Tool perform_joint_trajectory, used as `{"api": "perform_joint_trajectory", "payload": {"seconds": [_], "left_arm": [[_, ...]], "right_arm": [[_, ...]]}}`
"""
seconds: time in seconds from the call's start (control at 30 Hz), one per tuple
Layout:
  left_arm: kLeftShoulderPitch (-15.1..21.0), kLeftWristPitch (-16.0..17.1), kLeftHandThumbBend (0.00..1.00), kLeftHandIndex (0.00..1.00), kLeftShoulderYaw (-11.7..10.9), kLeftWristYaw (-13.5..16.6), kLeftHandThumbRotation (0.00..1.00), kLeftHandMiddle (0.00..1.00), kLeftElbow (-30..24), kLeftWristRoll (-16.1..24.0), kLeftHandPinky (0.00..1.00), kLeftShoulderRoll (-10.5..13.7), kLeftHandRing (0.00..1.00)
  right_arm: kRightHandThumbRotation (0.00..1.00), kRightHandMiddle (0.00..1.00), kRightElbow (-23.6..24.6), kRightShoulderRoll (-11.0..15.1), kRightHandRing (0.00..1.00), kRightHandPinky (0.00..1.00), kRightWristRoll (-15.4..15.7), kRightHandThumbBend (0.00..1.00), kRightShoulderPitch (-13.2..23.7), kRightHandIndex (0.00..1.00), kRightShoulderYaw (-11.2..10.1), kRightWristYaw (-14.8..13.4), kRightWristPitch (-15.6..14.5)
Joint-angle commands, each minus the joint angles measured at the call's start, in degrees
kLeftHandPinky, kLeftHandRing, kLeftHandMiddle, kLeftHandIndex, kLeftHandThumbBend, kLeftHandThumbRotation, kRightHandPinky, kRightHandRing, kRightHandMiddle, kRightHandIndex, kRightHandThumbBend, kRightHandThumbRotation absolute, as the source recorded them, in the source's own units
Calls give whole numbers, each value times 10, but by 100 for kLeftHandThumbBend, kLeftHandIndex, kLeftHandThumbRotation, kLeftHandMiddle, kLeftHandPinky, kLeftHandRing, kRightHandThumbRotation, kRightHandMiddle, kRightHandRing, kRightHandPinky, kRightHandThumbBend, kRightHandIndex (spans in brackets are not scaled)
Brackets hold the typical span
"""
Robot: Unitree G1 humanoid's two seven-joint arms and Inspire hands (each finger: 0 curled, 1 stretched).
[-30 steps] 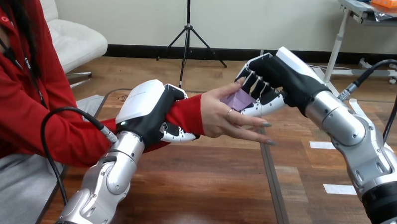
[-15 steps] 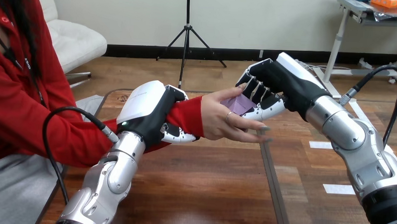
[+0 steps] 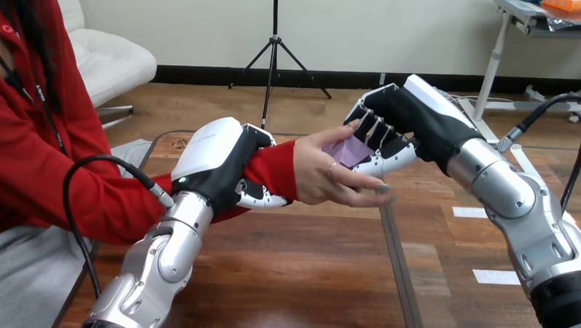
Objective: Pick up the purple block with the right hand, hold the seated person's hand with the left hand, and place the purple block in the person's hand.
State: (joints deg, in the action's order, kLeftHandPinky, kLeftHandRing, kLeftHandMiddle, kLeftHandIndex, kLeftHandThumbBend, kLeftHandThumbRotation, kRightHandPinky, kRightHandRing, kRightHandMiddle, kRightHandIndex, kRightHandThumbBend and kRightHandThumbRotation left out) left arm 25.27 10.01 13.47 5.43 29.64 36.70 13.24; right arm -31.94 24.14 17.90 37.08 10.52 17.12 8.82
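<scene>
A: Where is our left hand (image 3: 218, 158)?
B: It is up over the table (image 3: 305, 281), at our left. Its fingers and thumb are curled round the person's wrist (image 3: 276, 167), so we are holding on there.
A: And our right hand (image 3: 409, 117)?
B: It comes in from our right side. Its fingers are bent over the purple block (image 3: 348, 149), with the thumb under it. We are gripping the block.
A: Where is the purple block?
B: It is up in the air, not on the table. It sits between our right fingers and the person's hand (image 3: 323, 176).
A: How is the person's hand?
B: It is turned on its side, thumb up, with fingers reaching toward our right arm. The block touches the palm, near the thumb.
</scene>
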Motion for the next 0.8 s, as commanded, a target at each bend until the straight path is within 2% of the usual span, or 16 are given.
{"api": "perform_joint_trajectory", "payload": {"seconds": [0.0, 0.13, 0.17, 0.33, 0.53, 0.77], "left_arm": [[173, 70, 61, 37, -6, 43, 0, 36, -42, -33, 23, -41, 28], [164, 60, 66, 40, -1, 30, 4, 40, -56, -21, 26, -27, 32], [162, 59, 70, 43, 0, 28, 11, 42, -58, -18, 29, -24, 35], [151, 55, 75, 50, 1, 17, 25, 48, -74, -14, 34, -13, 41], [136, 62, 83, 58, -1, 15, 41, 54, -88, -19, 41, -5, 49], [118, 76, 86, 61, -5, 24, 51, 57, -102, -20, 43, 2, 51]], "right_arm": [[0, 45, 106, -8, 40, 34, -19, 76, 31, 45, -18, 6, -9], [0, 46, 119, -1, 42, 36, -7, 76, 27, 46, -14, 6, -27], [0, 47, 120, 0, 43, 36, -6, 76, 27, 47, -14, 6, -29], [0, 49, 133, 1, 45, 38, -7, 76, 22, 49, -16, 10, -52], [0, 52, 138, 5, 48, 41, -12, 74, 17, 51, -19, 15, -59], [4, 54, 139, 10, 50, 42, -19, 72, 12, 54, -24, 19, -56]]}}
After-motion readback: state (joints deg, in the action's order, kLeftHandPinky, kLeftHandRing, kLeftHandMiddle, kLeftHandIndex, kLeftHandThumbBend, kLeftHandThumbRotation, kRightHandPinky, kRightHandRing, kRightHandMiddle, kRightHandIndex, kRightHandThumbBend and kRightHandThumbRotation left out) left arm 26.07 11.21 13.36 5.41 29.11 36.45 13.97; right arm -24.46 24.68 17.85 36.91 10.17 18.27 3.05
